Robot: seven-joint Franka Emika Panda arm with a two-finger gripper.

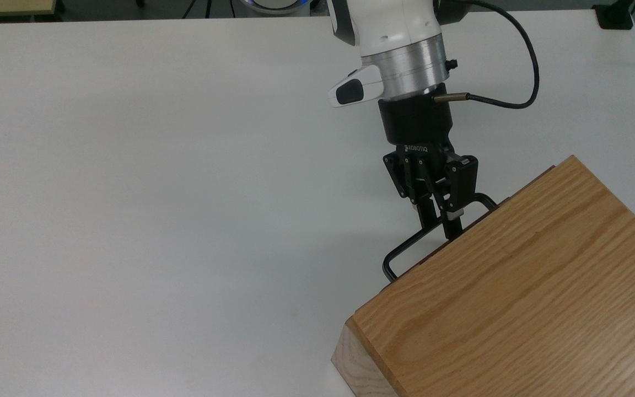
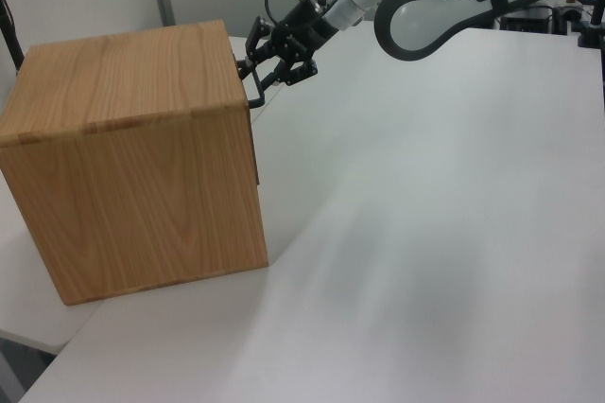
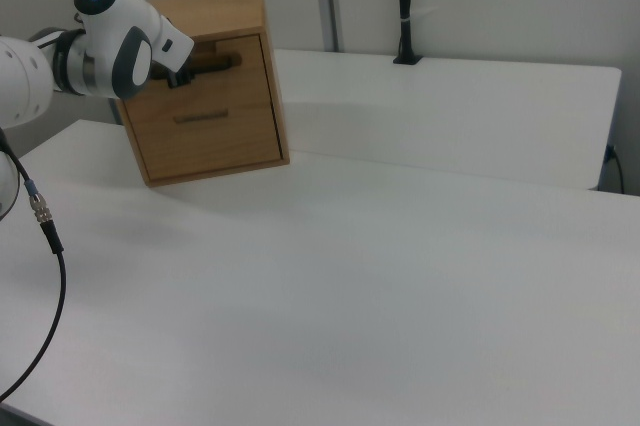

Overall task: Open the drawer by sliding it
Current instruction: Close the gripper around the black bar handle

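Note:
The oak box [image 1: 521,292] stands at the top view's lower right. The drawer's thin black U-shaped handle [image 1: 405,248] sticks out from the box's front edge. My gripper [image 1: 441,227] reaches down to the upper half of that handle. Its fingers are open a narrow way, one on each side of the bar. In the left view the gripper [image 2: 267,75] is at the handle [image 2: 256,93] near the box's top front corner. The right view shows the upper drawer front [image 3: 240,76] flush with the box, and a second handle [image 3: 200,117] below it.
The white table [image 1: 157,193] stretches wide to the top view's left of the box. The arm's white wrist [image 1: 394,38] and a looping black cable [image 1: 521,77] hang above the table's far side. A black post [image 3: 404,6] stands at the far edge in the right view.

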